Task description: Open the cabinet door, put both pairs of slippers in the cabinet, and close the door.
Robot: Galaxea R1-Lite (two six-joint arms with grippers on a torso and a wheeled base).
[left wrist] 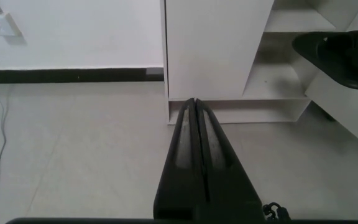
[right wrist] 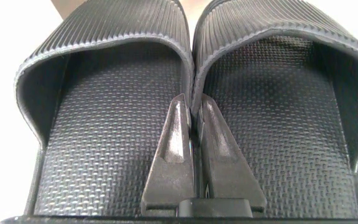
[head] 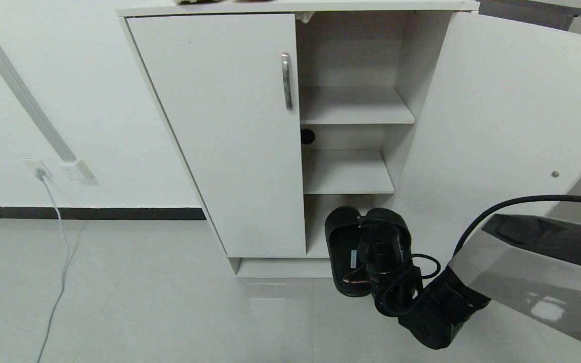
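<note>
A white cabinet (head: 421, 60) is shown against a white wall, with its left door (head: 220, 136) closed and its right door (head: 502, 126) swung wide open. Behind the open door, three compartments are divided by an upper shelf (head: 353, 108) and a lower shelf (head: 346, 176).

A pair of black slippers (head: 348, 252) is held in the air just in front of the bottom compartment (head: 318, 227), toes toward the cabinet. The right gripper (right wrist: 192, 109) is clamped narrowly on the slippers' two inner side walls, which are pinched together between its fingers. The left gripper (left wrist: 194, 102) is held low above the floor, well apart from the slippers, its jaws pressed together on nothing.

The step in hand is judged to be the placing of this pair in the bottom compartment. The pair should be carried straight in, between the edge of the closed door and the open door, and low enough to pass under the lower shelf. The pinch should not be released until the soles rest on the compartment floor, since the thin edges could slip apart. The heels should be set deep enough for the door to shut.
</note>
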